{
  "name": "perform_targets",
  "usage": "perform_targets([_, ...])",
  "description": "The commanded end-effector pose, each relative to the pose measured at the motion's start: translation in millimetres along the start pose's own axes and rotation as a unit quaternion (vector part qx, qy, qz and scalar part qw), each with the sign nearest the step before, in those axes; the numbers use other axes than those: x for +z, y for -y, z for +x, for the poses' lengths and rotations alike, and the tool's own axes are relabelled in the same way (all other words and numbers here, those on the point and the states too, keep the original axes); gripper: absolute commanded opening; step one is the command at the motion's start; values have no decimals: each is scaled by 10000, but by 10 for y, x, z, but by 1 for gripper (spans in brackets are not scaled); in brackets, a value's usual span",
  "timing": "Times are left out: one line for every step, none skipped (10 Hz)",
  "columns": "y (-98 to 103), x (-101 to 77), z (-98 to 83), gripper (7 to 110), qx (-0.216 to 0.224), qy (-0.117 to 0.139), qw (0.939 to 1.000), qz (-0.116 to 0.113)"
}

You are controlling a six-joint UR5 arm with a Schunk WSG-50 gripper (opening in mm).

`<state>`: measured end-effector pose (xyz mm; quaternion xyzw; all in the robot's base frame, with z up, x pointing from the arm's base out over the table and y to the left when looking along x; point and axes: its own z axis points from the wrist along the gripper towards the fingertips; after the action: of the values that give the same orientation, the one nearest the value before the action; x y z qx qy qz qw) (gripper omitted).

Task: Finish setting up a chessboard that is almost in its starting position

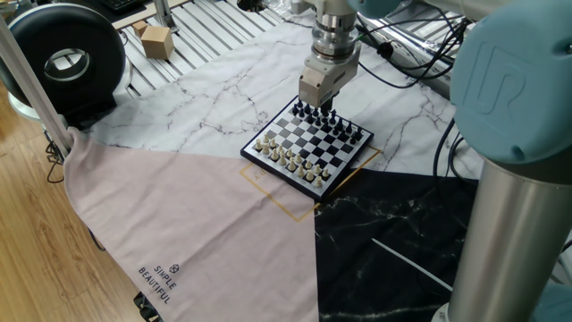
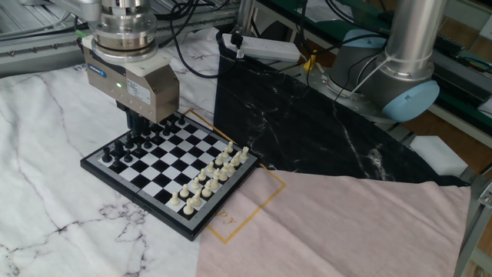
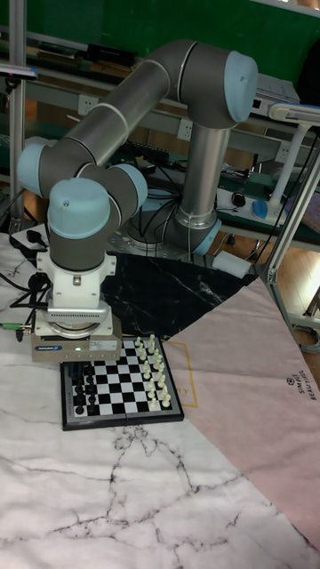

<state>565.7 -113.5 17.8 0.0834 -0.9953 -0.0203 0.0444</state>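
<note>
Hanging gripper [image 2: 138,123] over chessboard's [image 2: 154,165] black rows.

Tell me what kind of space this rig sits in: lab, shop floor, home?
Most likely a robotics lab bench. A grey arm is mounted by a table of aluminium rails, cables and gear crowd the back, and patterned cloths lie staged under the chessboard.

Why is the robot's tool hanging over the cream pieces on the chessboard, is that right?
Not quite. The tool hangs over the black pieces, not the cream pieces, which stand on the opposite side of the chessboard. The other fixed view shows it.
</note>
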Motion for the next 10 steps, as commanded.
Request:
perform_targets([-22,1,-13,7,40,16,10000,-59])
perform_targets([-49,2,-16,7,51,17,9999,-113])
perform_targets([-54,4,-17,7,58,18,9999,-120])
perform_targets([-72,6,-16,7,70,15,9999,-152])
perform_targets([-72,9,-14,7,78,8,9999,-153])
perform_targets([-40,18,-11,7,75,-1,9999,-100])
perform_targets([-39,28,-10,7,74,2,9999,-115])
perform_targets([-32,35,-9,7,74,1,9999,-108])
perform_targets([-34,42,-8,7,74,2,9999,-115])
perform_targets([-34,50,-7,7,74,1,9999,-108])
